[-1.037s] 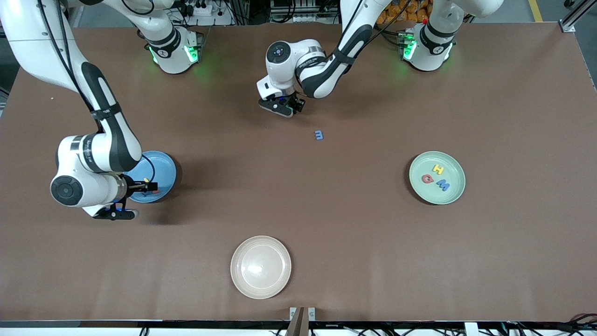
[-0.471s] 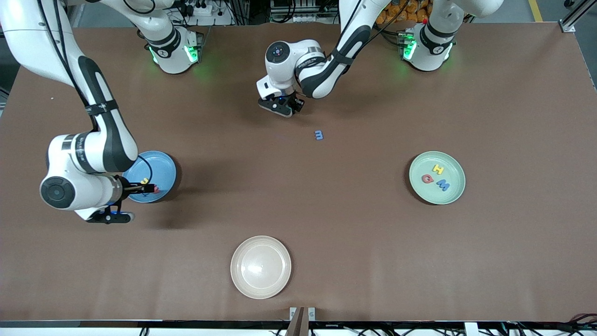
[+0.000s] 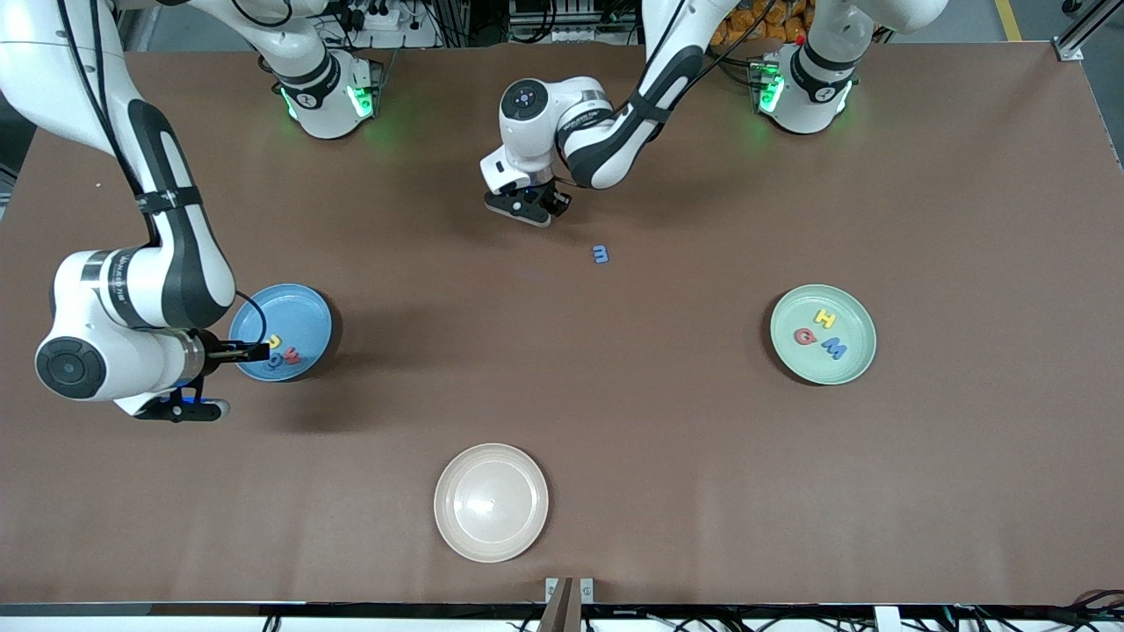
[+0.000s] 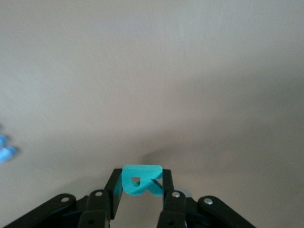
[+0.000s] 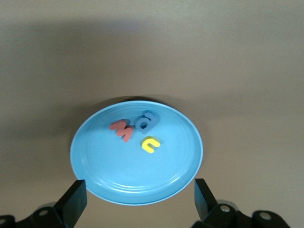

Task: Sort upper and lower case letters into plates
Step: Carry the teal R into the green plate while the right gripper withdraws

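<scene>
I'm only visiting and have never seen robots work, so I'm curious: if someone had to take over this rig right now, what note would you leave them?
Left gripper: shut on a teal letter, over the table between the two arm bases.
Right gripper: open, holding nothing, over the table beside the blue plate.
Done: blue plate holds a red, a blue and a yellow letter; green plate holds a yellow H, a red letter and a blue M.
Left: plate the teal letter; the small blue letter lies loose mid-table. The beige plate holds nothing.
</scene>
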{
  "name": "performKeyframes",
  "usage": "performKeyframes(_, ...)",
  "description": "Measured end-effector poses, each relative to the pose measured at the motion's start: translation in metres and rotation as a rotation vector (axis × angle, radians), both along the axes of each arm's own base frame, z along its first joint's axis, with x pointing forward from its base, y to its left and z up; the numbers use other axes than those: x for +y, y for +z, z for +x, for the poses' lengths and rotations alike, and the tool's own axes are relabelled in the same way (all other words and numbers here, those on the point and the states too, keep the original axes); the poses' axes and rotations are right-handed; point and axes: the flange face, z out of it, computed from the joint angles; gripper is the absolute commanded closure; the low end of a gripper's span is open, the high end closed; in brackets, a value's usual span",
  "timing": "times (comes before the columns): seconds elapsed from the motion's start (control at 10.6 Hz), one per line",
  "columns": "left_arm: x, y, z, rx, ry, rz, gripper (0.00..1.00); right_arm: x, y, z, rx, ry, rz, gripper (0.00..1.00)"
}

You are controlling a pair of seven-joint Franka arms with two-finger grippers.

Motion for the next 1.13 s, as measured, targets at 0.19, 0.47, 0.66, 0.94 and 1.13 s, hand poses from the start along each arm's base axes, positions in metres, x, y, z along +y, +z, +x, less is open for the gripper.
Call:
performKeyframes(0.19,0.032,0.074,0.061,-0.065,0.099,-0.037,1.00,0.028,0.014,0.002,-0.022,0.026,0.035,0.00)
performKeyframes(0.47,0.128,0.161,0.149,-0.117,0.241,0.013,1.00,0.083,0.029,0.000,-0.045,0.096,0.091,0.00)
performKeyframes(0.66,0.212,0.189,0.205,-0.132,0.198,0.063,1.00,0.137,0.040,-0.003,-0.083,0.152,0.164,0.00)
performKeyframes(0.94,0.358,0.193,0.273,-0.100,0.045,0.133,1.00,0.238,0.057,-0.019,-0.165,0.252,0.229,0.00)
performKeyframes(1.13,0.445,0.162,0.290,-0.026,-0.011,0.161,1.00,0.312,0.064,-0.043,-0.214,0.351,0.254,0.00)
